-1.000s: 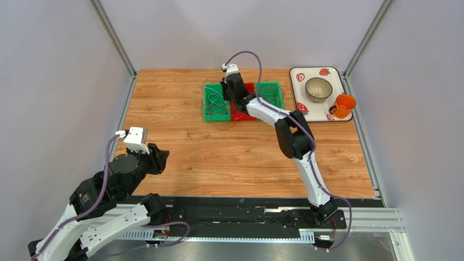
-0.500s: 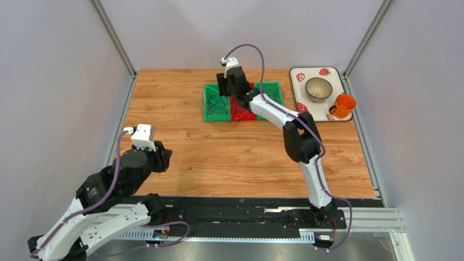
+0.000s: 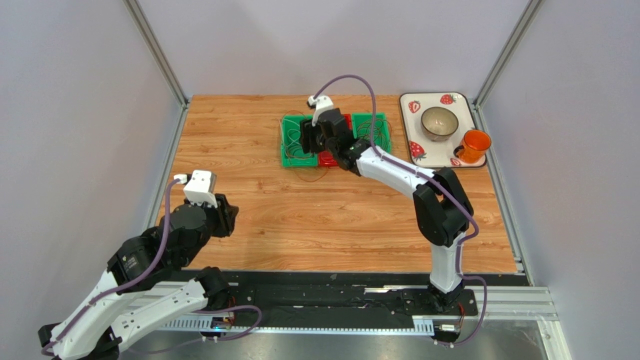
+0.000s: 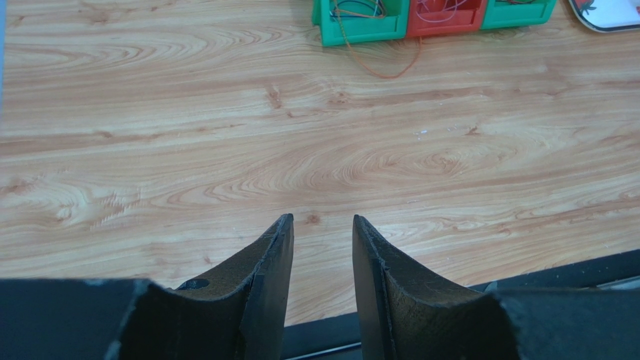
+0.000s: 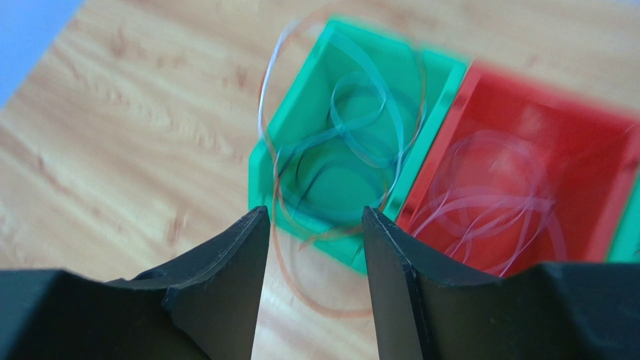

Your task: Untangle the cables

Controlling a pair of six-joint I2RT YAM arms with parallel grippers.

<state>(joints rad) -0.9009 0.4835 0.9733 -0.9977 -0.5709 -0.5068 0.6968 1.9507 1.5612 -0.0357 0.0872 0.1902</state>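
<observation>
Wood-grain bench (image 3: 300, 217) carries three small trays side by side near its far edge: a green tray (image 5: 300, 112), a red tray (image 5: 593, 142) touching it, and a second green tray (image 3: 378, 129) beyond that. The cables (image 3: 294, 144) lie in these trays. A dark cable (image 5: 342, 135) curls in loose loops inside the first green tray, and a white cable (image 5: 466, 201) coils inside the red one. A red cable (image 5: 276, 232) hangs over the near wall of the green tray, so that part of its loop rests on the bare bench just in front.

The right hand (image 5: 315, 217) hangs above the near edge of the green tray with its fingers spread and nothing between them. The left hand (image 4: 321, 223) sits well apart from the trays, high over the near left part of the bench, fingers also parted and pinching nothing.

At the far right stands a strawberry-patterned plate (image 3: 412, 105) with a bowl (image 3: 439, 122) and an orange cup (image 3: 473, 145).
</observation>
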